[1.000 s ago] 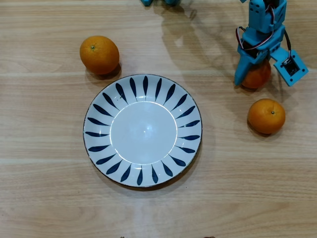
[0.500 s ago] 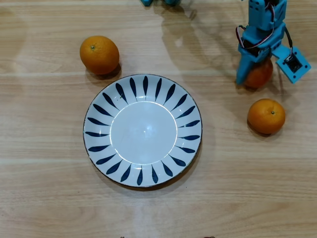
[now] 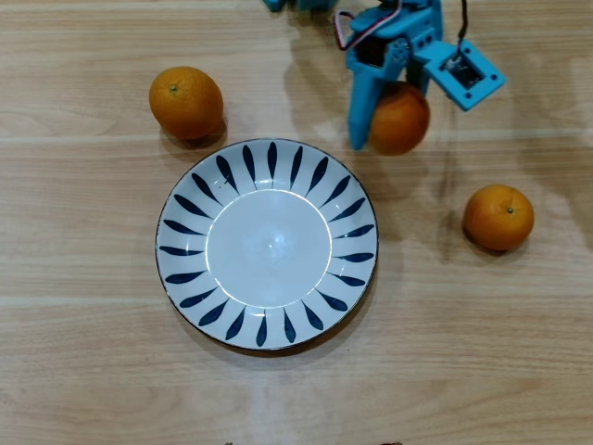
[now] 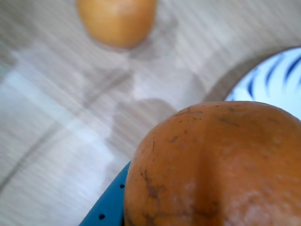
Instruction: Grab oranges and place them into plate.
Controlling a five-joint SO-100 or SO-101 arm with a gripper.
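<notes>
Orange, held (image 4: pixel 216 165): seen closest in the wrist view, filling the lower right of the picture with a blue finger (image 4: pixel 109 200) at its lower left; in the overhead view (image 3: pixel 400 118) it is gripped between the jaws of the blue gripper (image 3: pixel 389 125), just beyond the upper right rim of the plate (image 3: pixel 267 244). Plate: white with dark blue leaf strokes, laid at the middle of the wooden tabletop (image 3: pixel 463 352), nothing in it. Oranges, loose: one (image 3: pixel 498 217) is placed on the tabletop right of the plate, another (image 3: pixel 185 102) at the plate's upper left, both apart from the rim.
</notes>
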